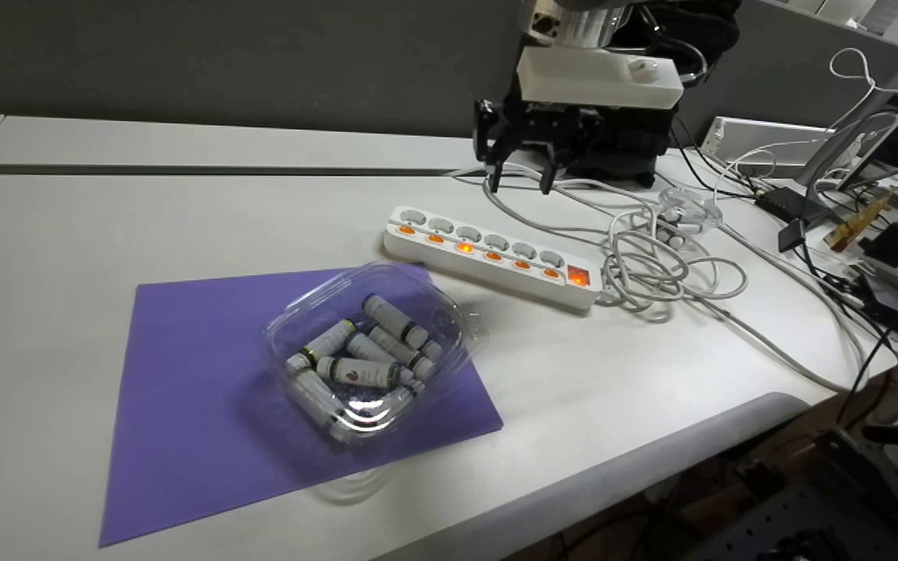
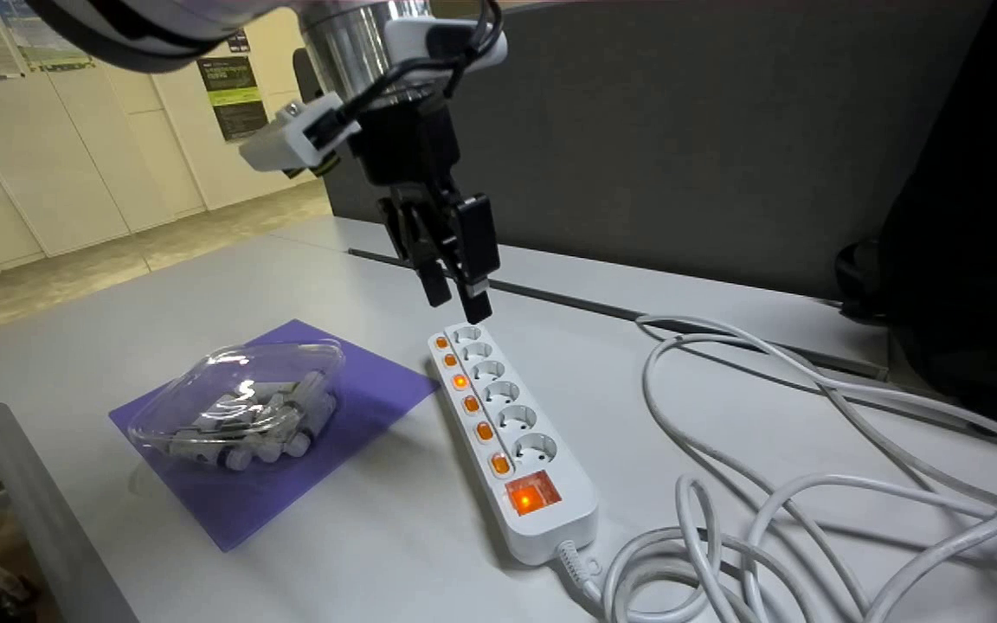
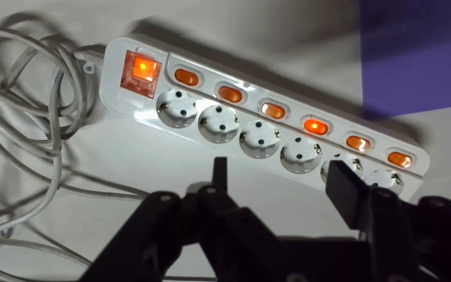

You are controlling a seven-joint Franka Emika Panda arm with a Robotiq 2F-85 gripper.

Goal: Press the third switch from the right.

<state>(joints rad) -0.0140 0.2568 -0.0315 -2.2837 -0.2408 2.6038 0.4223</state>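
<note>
A long white power strip (image 1: 488, 273) lay on the tabletop (image 1: 184, 226), with six small orange switches (image 3: 230, 94) in a row beside its six sockets (image 3: 219, 123), and a larger glowing switch (image 3: 144, 68) at the cord end. Counted in the wrist view, the third switch from the right (image 3: 315, 126) was the one small switch lit; counted in an exterior view, leaving out the larger one, that place fell to its unlit neighbour (image 1: 493, 255) — I could not tell which was meant. The fingers (image 3: 347, 196) were spread, a clear gap between them, in the air above the tabletop and apart from the strip; in the wrist view one of them hid part of the two rightmost sockets. A pale cord (image 3: 55, 125) lay looped beside the strip. Near its far end a clear plastic tub (image 2: 221, 368) of small tubes (image 1: 359, 372) sat on a purple sheet (image 1: 184, 405).
</note>
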